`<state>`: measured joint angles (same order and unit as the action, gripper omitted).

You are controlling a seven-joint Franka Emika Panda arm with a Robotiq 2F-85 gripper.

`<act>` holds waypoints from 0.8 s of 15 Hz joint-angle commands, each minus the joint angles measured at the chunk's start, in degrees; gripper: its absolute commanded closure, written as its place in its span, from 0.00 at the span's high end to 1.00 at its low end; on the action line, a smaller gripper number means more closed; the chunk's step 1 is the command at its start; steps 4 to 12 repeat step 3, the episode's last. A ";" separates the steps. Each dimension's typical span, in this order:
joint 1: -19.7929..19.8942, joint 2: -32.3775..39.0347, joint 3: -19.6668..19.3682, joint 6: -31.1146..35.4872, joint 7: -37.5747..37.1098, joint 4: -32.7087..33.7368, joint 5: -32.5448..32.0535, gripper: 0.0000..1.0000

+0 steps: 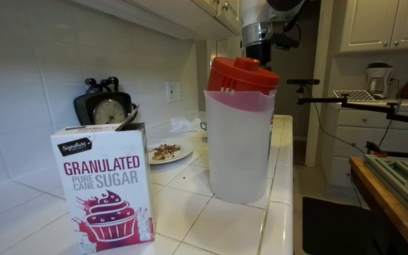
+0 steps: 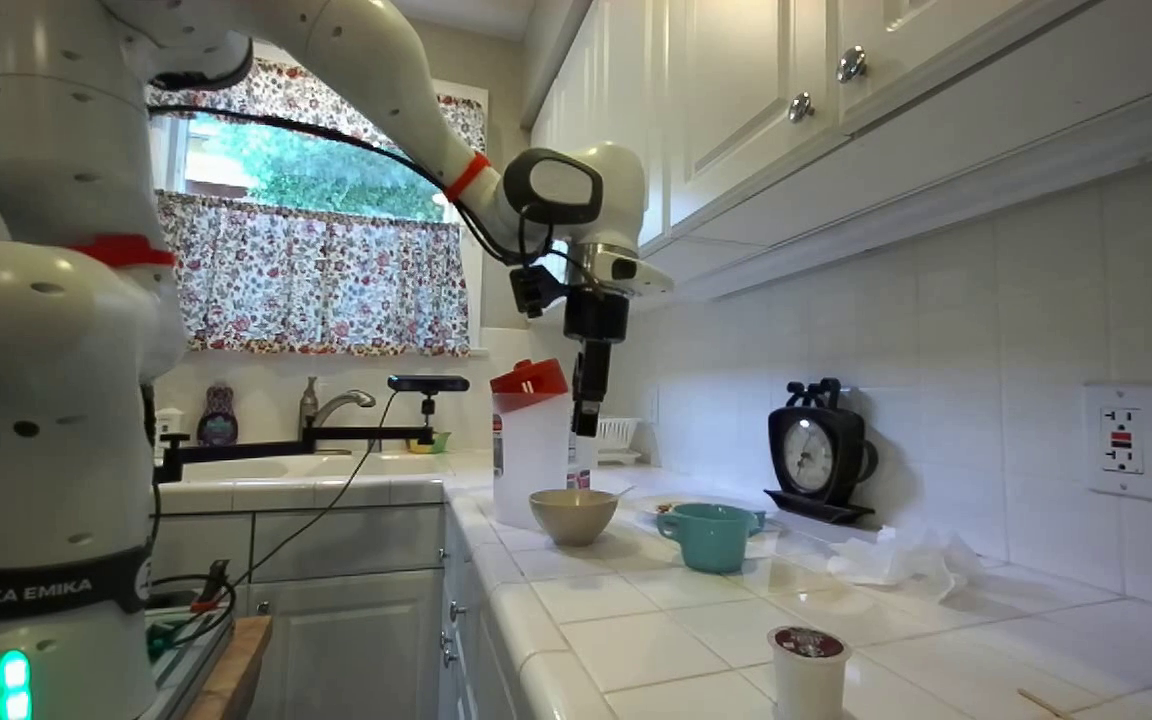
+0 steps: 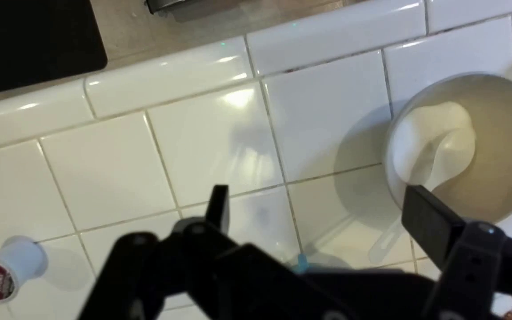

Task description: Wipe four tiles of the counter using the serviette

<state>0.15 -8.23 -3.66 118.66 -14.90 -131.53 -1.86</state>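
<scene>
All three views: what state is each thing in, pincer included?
Black pincer: open, nothing gripped
Thin white serviette: crumpled, on the white tiled counter
Frosted plastic pitcher: upright
Red round plastic lid: tilted in the pitcher's mouth
White and magenta cardboard sugar box: upright, top open
Beige round bowl: holding white contents, white plastic spoon
Teal two-handled cup: upright, contents hidden
White round plate: holding nut-like pieces
White coffee pod: upright, printed lid on

In an exterior view, a daylit window (image 2: pixel 326 180) sits at ten o'clock — flowered curtains (image 2: pixel 326 275); cupboards (image 2: pixel 726 110) hang at one, white wall (image 2: pixel 1016 330) at three. In an exterior view, a mat (image 1: pixel 335 226) lies on the floor (image 1: pixel 299 182) at four.
</scene>
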 commanded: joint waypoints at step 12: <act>1.25 -2.49 1.16 0.41 0.97 -2.08 -0.63 1.00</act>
